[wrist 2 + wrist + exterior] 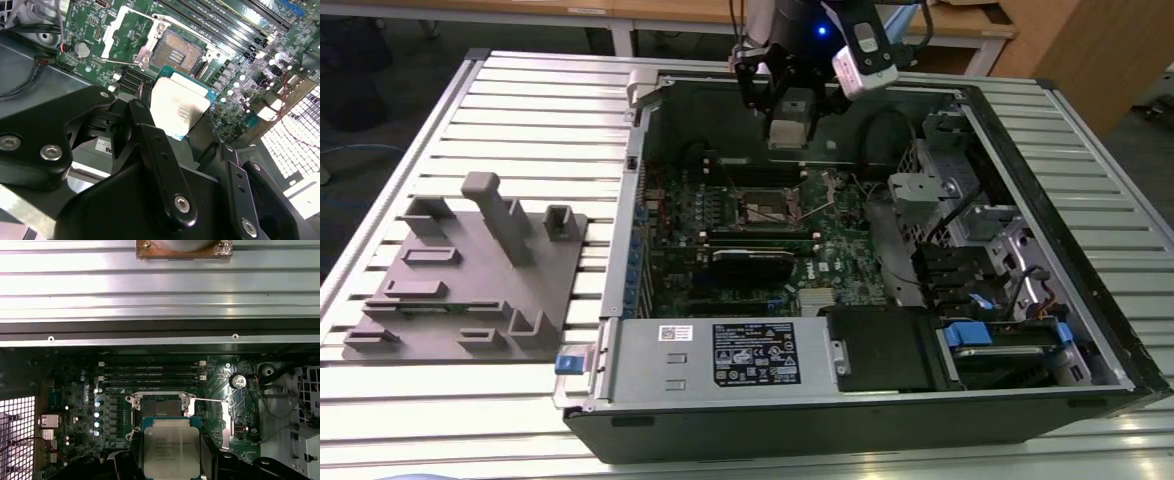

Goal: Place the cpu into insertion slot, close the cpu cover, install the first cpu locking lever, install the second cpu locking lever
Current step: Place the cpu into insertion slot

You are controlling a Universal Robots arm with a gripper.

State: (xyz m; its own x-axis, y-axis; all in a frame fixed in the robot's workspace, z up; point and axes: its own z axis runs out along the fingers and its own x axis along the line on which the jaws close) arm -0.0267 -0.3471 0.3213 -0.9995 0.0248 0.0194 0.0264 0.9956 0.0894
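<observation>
My gripper (790,118) hangs over the open computer case, near its far wall, shut on the cpu (790,133). In both wrist views the cpu (176,105) (171,447) is a flat silver-grey square clamped by its edges between the black fingers (150,135). The insertion slot (774,207) (178,51) (161,407) lies bare on the green board, below and ahead of the chip. The cpu cover (116,37) stands swung open beside the socket. A thin locking lever (212,400) is released next to it.
A grey labelled power-supply box (720,355) fills the case's near end. Drive cages and cables (974,250) crowd the exterior view's right. Long black memory slots (152,371) run beside the socket. A grey fixture plate with blocks (467,285) lies on the slatted table (534,110).
</observation>
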